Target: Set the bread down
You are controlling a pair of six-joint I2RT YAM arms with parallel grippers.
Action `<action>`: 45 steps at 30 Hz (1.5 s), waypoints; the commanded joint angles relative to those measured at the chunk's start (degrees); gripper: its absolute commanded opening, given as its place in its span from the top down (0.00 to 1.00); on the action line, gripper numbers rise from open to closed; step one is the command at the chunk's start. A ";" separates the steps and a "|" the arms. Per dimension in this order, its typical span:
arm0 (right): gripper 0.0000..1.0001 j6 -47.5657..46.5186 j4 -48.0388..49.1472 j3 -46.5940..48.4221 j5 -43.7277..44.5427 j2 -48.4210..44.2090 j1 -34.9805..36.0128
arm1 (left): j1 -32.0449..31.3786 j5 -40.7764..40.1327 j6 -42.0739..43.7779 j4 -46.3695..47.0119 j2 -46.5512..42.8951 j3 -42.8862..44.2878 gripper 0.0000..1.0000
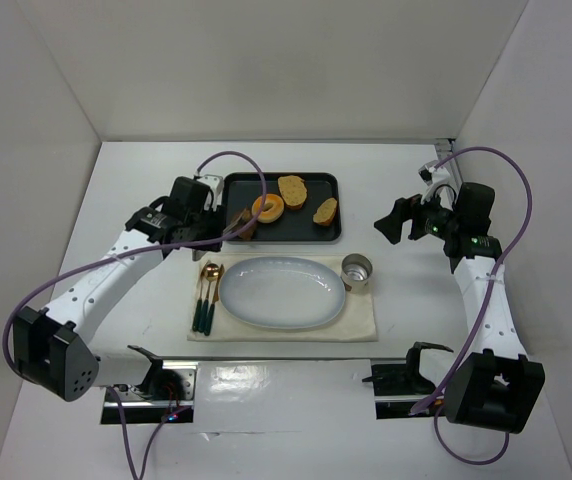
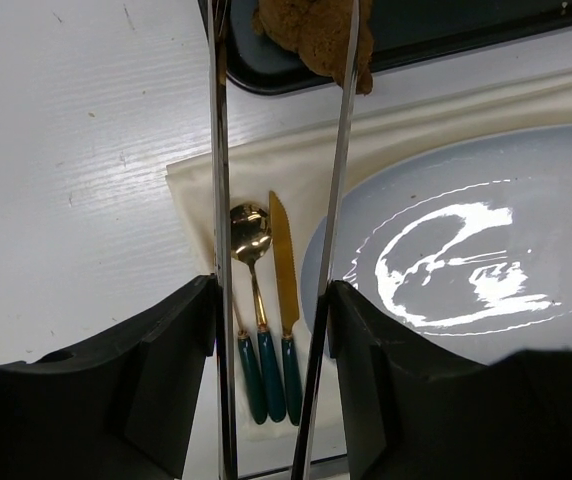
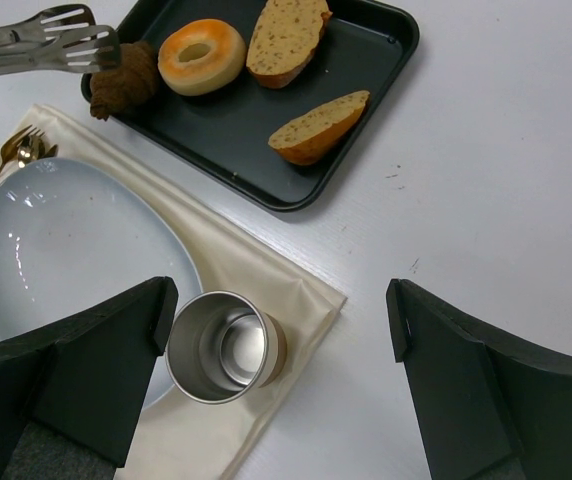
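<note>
Here, the left hand's (image 1: 199,229) tongs (image 3: 41,45) are open over the bread (image 3: 126,80).

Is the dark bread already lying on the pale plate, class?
No, the bread is at the corner of the tray between the tongs; the plate holds nothing.

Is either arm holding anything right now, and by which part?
The left gripper squeezes metal tongs by their rear part; their tips are apart over the bread at the corner of the tray. The right gripper is open, empty.
</note>
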 commanded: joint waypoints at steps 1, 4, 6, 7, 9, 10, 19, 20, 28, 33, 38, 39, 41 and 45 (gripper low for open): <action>0.01 -0.58 -0.18 2.43 -0.71 -0.02 0.33 | -0.60 1.46 0.74 1.91 -0.01 -0.93 0.38; 0.01 -0.58 -0.18 2.43 -0.71 -0.02 0.33 | -0.60 1.46 0.74 2.44 -0.01 -0.94 0.38; 0.01 -0.58 -0.18 2.43 -0.71 -0.02 0.33 | -0.60 1.46 0.74 2.44 0.51 -0.94 0.38; 0.01 -0.58 -0.18 2.43 -0.71 -0.02 0.33 | -1.12 1.46 0.74 2.44 0.51 -0.94 0.38; 0.01 -0.58 -0.18 2.43 -0.71 -0.02 0.33 | -1.13 1.46 0.74 2.44 0.51 -0.94 0.37; 0.01 -0.58 -0.18 2.43 -0.71 -0.02 0.33 | -1.13 1.46 0.74 2.44 0.51 -0.94 0.37; 0.01 -0.58 -0.18 2.43 -0.71 -0.02 0.33 | -1.66 1.99 0.74 2.44 1.04 -1.55 0.35; 0.01 -0.58 -0.18 2.43 -0.71 -0.02 0.33 | -1.66 1.99 0.74 2.96 1.04 -1.55 0.35; 0.01 -0.58 -0.18 2.43 -0.18 -0.02 0.33 | -2.18 1.99 0.21 2.97 1.57 -2.08 0.35; 0.01 -0.58 -0.18 2.43 -0.18 -0.02 0.33 | -2.18 1.46 0.21 2.97 2.18 -2.08 0.35; 0.01 -0.58 -0.18 2.43 -0.18 -0.02 0.33 | -2.18 0.94 0.21 2.97 3.23 -2.08 0.39; 0.01 -0.58 -0.18 2.43 -0.18 -0.02 0.33 | -2.18 0.94 0.21 2.97 3.24 -2.08 0.40; 0.01 -0.58 -0.18 2.43 -0.18 -0.02 0.33 | -2.18 0.94 0.21 2.97 3.24 -2.08 0.46; 0.01 -0.58 -0.18 2.43 -0.18 -0.02 0.33 | -2.18 0.41 0.21 2.97 2.54 -1.46 0.65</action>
